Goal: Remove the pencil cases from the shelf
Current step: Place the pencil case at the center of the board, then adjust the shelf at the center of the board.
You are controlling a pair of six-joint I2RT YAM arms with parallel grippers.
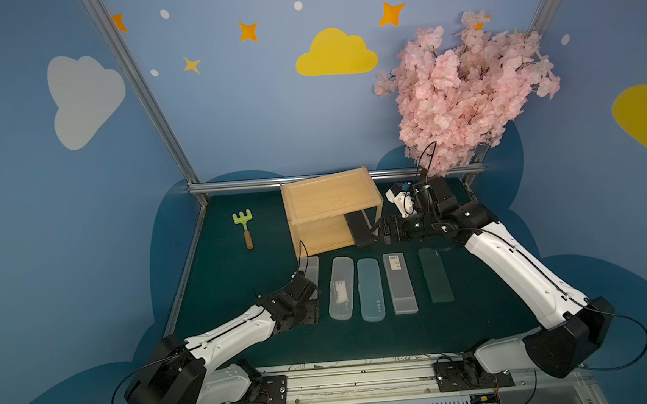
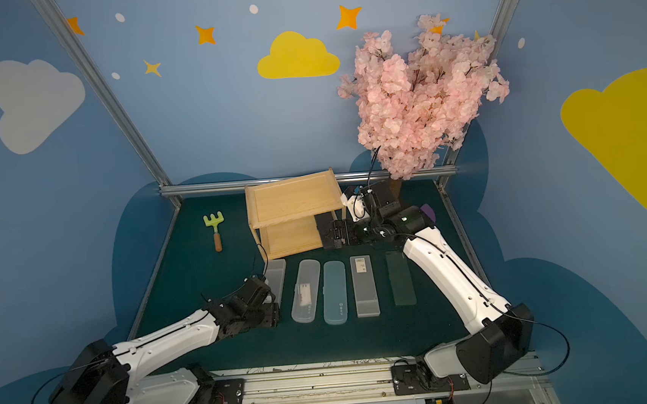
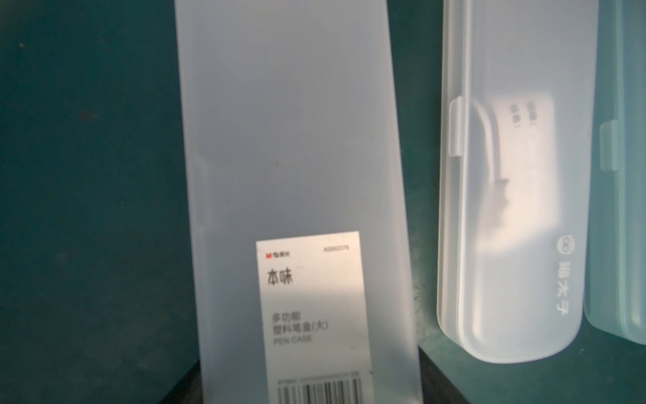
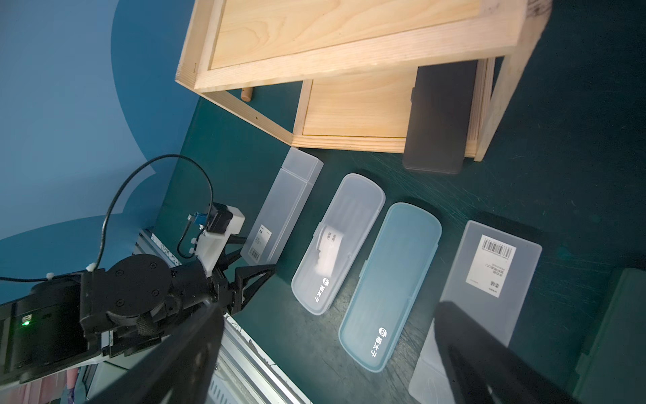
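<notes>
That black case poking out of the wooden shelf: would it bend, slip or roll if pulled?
Probably stiff: the black case looks like a hard, flat plastic box. It likely slides easily, a smooth shell on the smooth wooden shelf. Unlikely to roll, lying flat; its overhanging end might tip down.

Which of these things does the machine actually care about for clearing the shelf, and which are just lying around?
Part of the job: shelf; black pencil case on its lower board; on the table: leftmost frosted case, clear rounded case, light teal case, frosted barcode case, dark green case.
Just lying about: green toy rake; pink blossom tree.
</notes>
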